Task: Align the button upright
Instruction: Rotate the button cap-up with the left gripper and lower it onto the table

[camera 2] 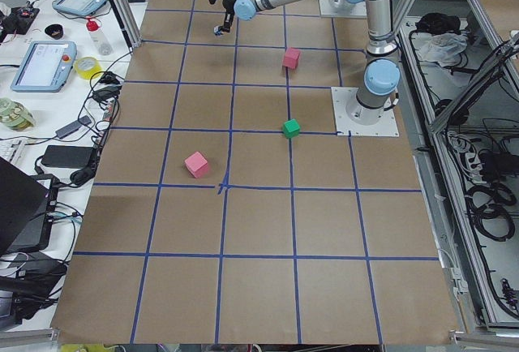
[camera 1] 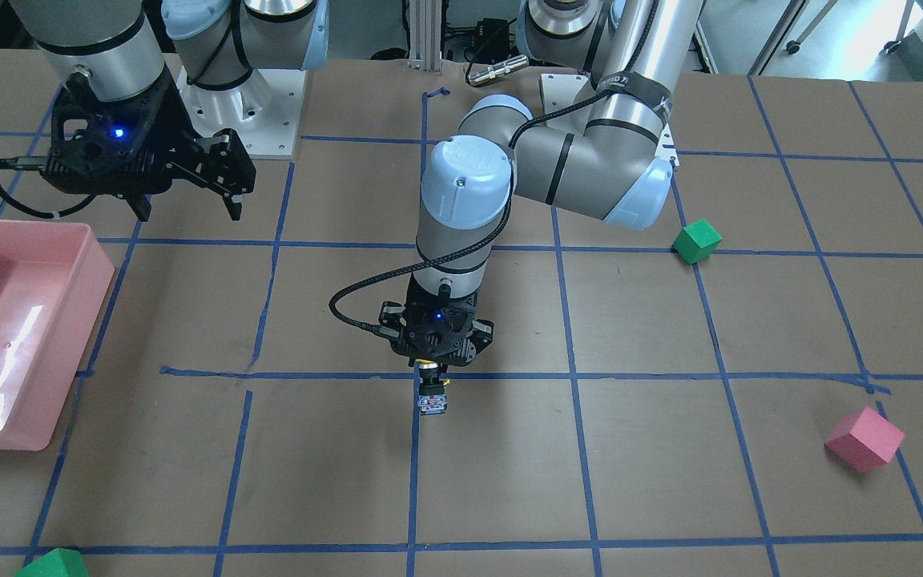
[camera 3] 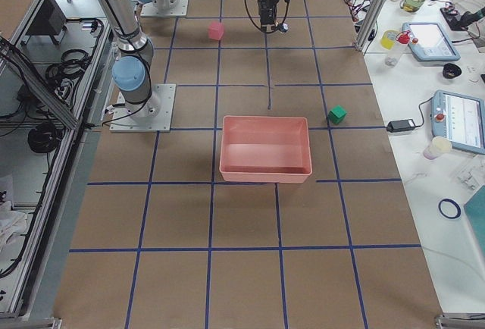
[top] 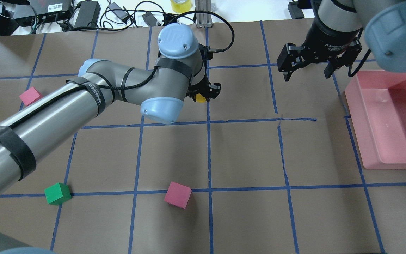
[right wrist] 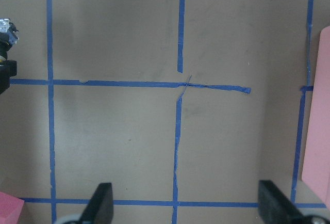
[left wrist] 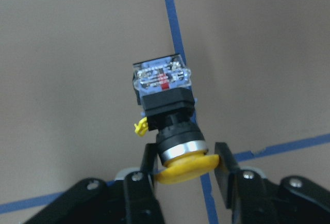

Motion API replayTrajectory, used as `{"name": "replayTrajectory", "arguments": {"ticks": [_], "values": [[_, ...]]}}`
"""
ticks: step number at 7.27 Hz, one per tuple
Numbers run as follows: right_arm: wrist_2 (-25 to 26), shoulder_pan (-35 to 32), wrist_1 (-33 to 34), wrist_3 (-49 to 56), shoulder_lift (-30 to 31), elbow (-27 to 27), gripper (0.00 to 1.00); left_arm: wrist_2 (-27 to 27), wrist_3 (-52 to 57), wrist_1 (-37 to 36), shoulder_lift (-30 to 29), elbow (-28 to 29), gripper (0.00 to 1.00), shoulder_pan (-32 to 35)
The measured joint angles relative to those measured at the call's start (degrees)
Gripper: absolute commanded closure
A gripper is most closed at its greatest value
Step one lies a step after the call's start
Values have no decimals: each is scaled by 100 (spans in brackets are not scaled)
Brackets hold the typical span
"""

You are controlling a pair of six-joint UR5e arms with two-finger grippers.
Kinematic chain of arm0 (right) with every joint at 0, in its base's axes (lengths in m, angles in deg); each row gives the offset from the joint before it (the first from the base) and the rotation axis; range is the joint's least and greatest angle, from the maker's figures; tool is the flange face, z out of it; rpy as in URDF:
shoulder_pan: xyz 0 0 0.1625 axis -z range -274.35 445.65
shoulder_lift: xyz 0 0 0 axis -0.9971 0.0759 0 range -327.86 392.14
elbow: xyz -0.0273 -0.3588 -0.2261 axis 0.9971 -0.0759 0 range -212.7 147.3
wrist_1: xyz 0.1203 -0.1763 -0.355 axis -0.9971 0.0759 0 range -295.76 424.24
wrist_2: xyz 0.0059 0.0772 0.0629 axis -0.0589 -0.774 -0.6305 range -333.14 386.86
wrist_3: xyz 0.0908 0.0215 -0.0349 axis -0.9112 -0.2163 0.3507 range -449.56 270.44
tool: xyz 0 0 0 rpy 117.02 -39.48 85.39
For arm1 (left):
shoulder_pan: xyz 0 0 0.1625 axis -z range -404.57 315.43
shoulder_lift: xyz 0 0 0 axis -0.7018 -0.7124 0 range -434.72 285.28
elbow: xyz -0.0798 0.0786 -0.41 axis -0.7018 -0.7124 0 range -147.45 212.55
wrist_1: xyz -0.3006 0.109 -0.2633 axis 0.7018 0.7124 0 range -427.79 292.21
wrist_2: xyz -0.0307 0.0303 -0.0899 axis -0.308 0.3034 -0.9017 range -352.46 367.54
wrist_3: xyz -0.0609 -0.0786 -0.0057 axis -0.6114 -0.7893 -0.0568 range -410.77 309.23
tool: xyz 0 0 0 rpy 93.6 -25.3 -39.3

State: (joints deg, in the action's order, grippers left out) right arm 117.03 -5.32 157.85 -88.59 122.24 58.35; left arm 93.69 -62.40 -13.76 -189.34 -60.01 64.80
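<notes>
The button (left wrist: 164,97) has a yellow mushroom cap, a black body and a clear-grey block base. My left gripper (left wrist: 186,175) is shut on the cap, a finger on each side, with the base pointing away toward the brown table. In the front view the button (camera 1: 433,396) hangs just below the left gripper (camera 1: 433,367), over a blue tape line. In the overhead view only the yellow cap (top: 200,97) shows under the wrist. The base hangs clear of the table. My right gripper (top: 308,74) is open and empty, high above the table near the pink bin.
A pink bin (top: 356,120) stands at the table's right side. A pink cube (top: 177,194) and a green cube (top: 57,193) lie near the robot. Another pink cube (top: 30,96) lies at far left. A second green cube (camera 1: 53,565) sits at the far edge.
</notes>
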Motion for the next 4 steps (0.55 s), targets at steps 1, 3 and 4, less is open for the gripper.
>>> {"name": "replayTrajectory", "arguments": {"ticks": [1,3,4], "values": [[2,0,0,-12,-1,0,0,-373,-135,549,-99,289,69,-92],[8,0,0,-26,-4,4,0,-1453,-414,1224,-351,492,68,-464],[9,0,-3,-31,-7,7,0,-1788,-528,1438,-523,543,68,-575]]}}
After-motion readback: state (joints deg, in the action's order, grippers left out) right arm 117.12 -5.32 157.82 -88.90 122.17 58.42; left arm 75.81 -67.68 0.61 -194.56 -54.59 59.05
